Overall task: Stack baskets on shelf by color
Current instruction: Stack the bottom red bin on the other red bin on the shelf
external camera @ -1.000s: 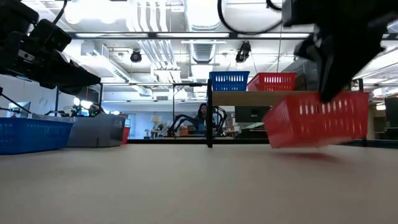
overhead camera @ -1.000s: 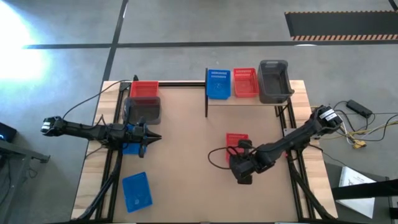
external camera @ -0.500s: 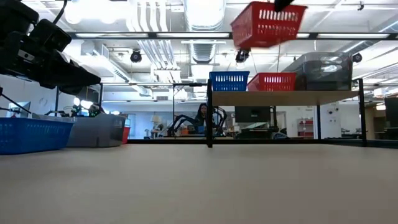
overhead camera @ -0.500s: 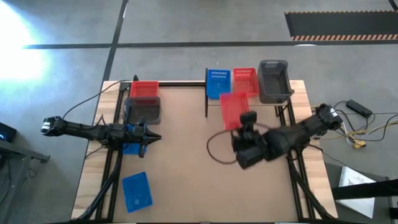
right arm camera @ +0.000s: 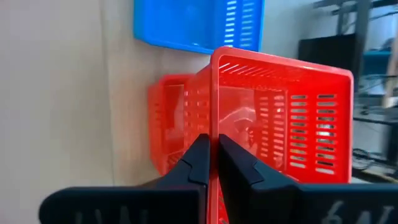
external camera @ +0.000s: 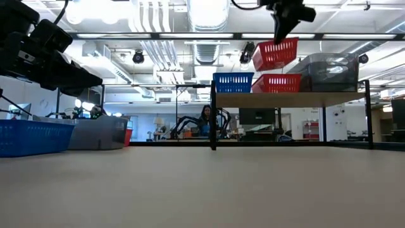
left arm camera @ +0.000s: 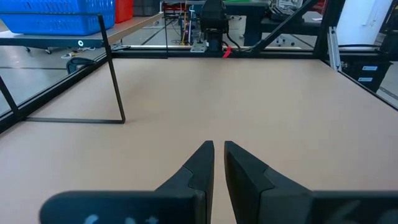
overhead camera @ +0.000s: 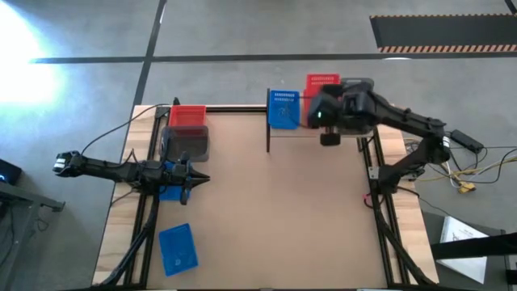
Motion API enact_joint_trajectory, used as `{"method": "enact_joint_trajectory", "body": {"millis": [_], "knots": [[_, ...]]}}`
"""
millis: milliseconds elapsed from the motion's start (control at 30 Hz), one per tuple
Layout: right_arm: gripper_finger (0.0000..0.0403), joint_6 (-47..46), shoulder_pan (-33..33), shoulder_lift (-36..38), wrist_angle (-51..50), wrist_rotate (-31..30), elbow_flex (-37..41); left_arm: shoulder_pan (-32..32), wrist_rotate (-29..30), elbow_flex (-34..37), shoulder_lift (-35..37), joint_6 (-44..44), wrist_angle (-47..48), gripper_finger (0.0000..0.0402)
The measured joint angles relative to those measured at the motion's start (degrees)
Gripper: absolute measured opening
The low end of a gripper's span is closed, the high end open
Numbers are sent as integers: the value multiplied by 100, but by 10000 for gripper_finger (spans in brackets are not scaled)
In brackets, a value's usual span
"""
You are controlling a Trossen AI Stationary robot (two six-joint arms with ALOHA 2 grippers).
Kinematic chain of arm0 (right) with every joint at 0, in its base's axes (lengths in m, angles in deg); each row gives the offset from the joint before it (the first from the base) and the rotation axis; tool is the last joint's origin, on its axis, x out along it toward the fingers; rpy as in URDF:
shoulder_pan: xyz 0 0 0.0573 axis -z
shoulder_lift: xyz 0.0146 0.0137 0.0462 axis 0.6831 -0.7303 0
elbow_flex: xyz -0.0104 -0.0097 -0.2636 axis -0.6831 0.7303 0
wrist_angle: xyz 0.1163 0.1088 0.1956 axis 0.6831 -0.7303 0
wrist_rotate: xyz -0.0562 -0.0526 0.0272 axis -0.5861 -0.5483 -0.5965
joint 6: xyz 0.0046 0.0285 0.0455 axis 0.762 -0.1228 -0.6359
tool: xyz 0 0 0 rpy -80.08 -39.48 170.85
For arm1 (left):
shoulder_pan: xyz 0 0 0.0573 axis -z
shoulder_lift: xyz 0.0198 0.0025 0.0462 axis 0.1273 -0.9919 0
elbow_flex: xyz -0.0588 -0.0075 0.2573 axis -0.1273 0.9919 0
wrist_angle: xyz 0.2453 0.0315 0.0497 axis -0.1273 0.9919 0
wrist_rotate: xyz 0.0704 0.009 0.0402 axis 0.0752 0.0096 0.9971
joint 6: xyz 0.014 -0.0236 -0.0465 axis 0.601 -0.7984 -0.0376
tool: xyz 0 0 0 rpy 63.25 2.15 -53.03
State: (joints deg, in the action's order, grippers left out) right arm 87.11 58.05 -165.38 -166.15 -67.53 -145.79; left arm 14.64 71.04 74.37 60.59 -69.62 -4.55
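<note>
My right gripper (right arm camera: 213, 146) is shut on a red basket (external camera: 276, 54) and holds it in the air above the shelf (external camera: 291, 99). The basket hovers, tilted, just over a second red basket (external camera: 277, 83) that stands on the shelf between a blue basket (overhead camera: 283, 108) and a grey basket (external camera: 332, 72). In the high view the right arm covers most of the shelf's red and grey baskets. My left gripper (overhead camera: 198, 179) is shut and waits low near the table's left side, touching nothing. My right gripper pinches the rim of one wall (right arm camera: 214, 93) of the red basket, one finger inside and one outside. The fingers come from above, slanting toward the far edge. The basket hangs lifted clear and tilted, over the shelf's red basket (right arm camera: 171, 124).
At the table's left side stand a grey basket (overhead camera: 186, 144), a red basket (overhead camera: 187, 115) behind it, a blue basket (overhead camera: 169, 191) under my left arm and another blue basket (overhead camera: 178, 248) near the front. The shelf's black posts (overhead camera: 268, 133) stand at its corners. A person shows far beyond the table.
My right gripper has lifted the red basket off the table's right middle, raised it high and carried it toward the far edge, to above the shelf's red basket. It has then come down a little and stayed shut on it.
</note>
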Motion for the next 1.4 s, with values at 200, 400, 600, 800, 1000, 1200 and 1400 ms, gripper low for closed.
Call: {"method": "enact_joint_trajectory", "body": {"millis": [200, 400, 600, 800, 1000, 1200, 1400], "knots": [[12, 279, 525, -110, 242, 561, 4, 2, 0, 0, 0, 1, -2, 22], [12, 408, 560, -271, 231, 729, 17, 0, -2, 0, -2, -2, 1, 22], [13, 347, 572, -344, 208, 766, 73, 1, 0, 0, -2, -1, 1, 22], [13, 349, 599, -356, 193, 746, 274, 2, -2, 0, -2, -2, 1, 22], [13, 349, 599, -356, 209, 743, 341, 1, 0, 0, -3, 1, 1, 22], [13, 348, 595, -324, 175, 447, 341, 2, -2, 0, -3, 0, -1, 22], [13, 339, 595, -299, -115, 429, 341, 2, -2, 0, 0, 0, 1, 22]]}}
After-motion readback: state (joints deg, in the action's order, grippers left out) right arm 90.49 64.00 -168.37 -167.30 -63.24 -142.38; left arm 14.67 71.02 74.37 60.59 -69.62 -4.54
